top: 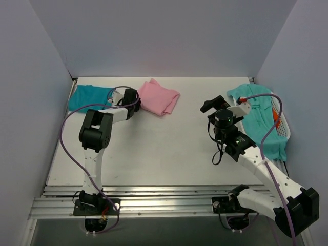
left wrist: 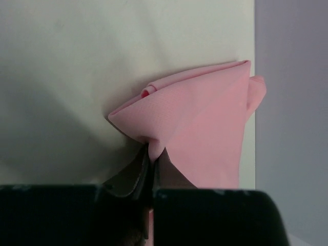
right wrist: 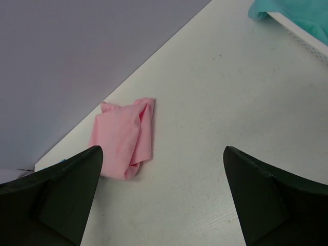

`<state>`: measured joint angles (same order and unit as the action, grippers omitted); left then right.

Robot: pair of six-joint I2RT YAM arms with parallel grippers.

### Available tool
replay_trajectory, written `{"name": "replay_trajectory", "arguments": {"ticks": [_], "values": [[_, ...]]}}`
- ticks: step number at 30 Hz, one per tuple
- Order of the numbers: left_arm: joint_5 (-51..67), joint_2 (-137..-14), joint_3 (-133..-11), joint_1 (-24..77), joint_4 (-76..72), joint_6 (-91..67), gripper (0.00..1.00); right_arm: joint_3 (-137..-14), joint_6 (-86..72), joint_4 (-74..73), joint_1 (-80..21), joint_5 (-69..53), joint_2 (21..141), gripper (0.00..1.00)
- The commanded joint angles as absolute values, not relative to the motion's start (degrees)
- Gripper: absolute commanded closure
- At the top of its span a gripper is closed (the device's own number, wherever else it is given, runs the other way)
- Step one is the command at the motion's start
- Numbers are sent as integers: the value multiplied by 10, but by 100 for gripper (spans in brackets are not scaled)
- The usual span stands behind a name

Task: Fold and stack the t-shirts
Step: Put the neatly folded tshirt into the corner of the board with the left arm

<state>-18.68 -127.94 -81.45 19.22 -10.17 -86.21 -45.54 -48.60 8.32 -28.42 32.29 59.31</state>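
At the far left corner of the worktop lay the teal t-shirt, flat against the far edge; just right of it sat the left pincer, closed narrow on a pinch of cloth at the near-left edge of the pink t-shirt, as its wrist view showed. The pink t-shirt lay as a folded bundle near the middle of the far edge, its longer side running roughly along that edge and away to the right of the left pincer; so the teal one lay to one side of that pincer and the pink to the other, both close. The left arm was plainly the nearer to both. Judged from this, stacking would call for drawing the pink bundle leftward onto the teal. Further right, the right pincer hung above bare worktop with its fingers spread wide and holding nothing, well apart from the pink t-shirt; at the far right corner the aqua-green t-shirt lay unfolded, draped over the white laundry basket.
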Motion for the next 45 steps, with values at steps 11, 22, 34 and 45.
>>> {"name": "replay_trajectory", "arguments": {"ticks": [11,22,34,45], "values": [[-106,-1296,-1143,44,138,-498,98,-446,-494,98,-272,332,565,0],[-92,-1176,-1011,-97,118,-483,98,-438,-502,119,-272,298,579,0],[-178,-1048,-804,-183,73,-555,82,-439,-499,126,-279,279,588,0],[-146,-1067,-799,-233,172,-606,9,-432,-497,118,-282,287,587,0]]}}
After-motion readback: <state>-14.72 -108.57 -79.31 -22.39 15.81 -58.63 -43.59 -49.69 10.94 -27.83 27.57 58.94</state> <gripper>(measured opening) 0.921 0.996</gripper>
